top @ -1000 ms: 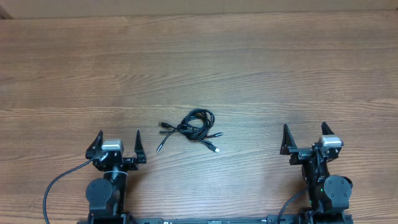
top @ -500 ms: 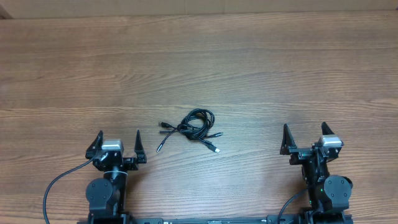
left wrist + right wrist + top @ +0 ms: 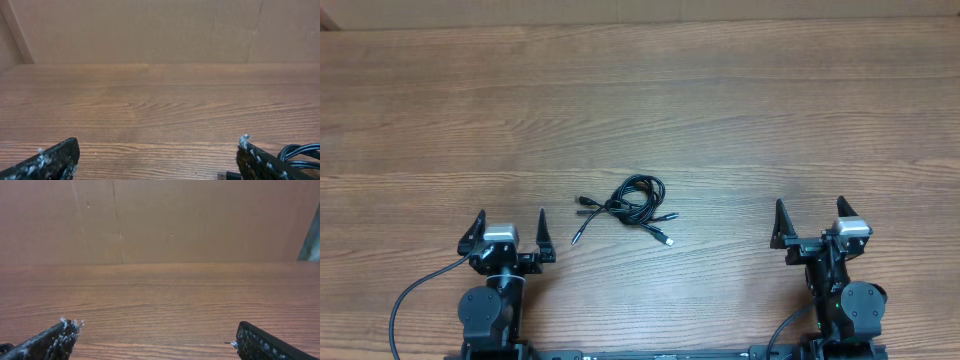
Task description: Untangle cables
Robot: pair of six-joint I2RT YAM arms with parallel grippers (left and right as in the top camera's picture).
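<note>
**Left jaws.** We record them spread wide, released, gripping nothing and touching nothing. In the left wrist view the two black fingers (image 3: 50,157) sit at the bottom corners, their pads flecked with white, and bare bench (image 3: 720,100) shows between them, save for a small black cable plug at the bottom edge by the right-hand finger.

**Right jaws.** These are likewise spread wide and released, holding nothing. In the right wrist view one finger sits at each lower corner, with wood grain between them.

**Cables (image 3: 632,205).** We count one small bundle of thin black cords on the bench, between the two arms and nearer the left arm (image 3: 485,310). It lies ahead of the left jaws and off to their right, clear of them. The loops bunch at the upper right of the bundle. Loose ends trail out to the left and lower right. One carries a silver-tipped plug (image 3: 668,241) and another a black plug (image 3: 576,238). In the left wrist view a loop (image 3: 302,155) shows just past the right-hand finger. How the cords cross we cannot tell.

**Surroundings.** The bench is wood-grain. A plain brown wall (image 3: 150,30) stands at its far edge. A thicker black wire (image 3: 405,300) curves off the left arm. Nothing lies between either jaws and the bundle.
</note>
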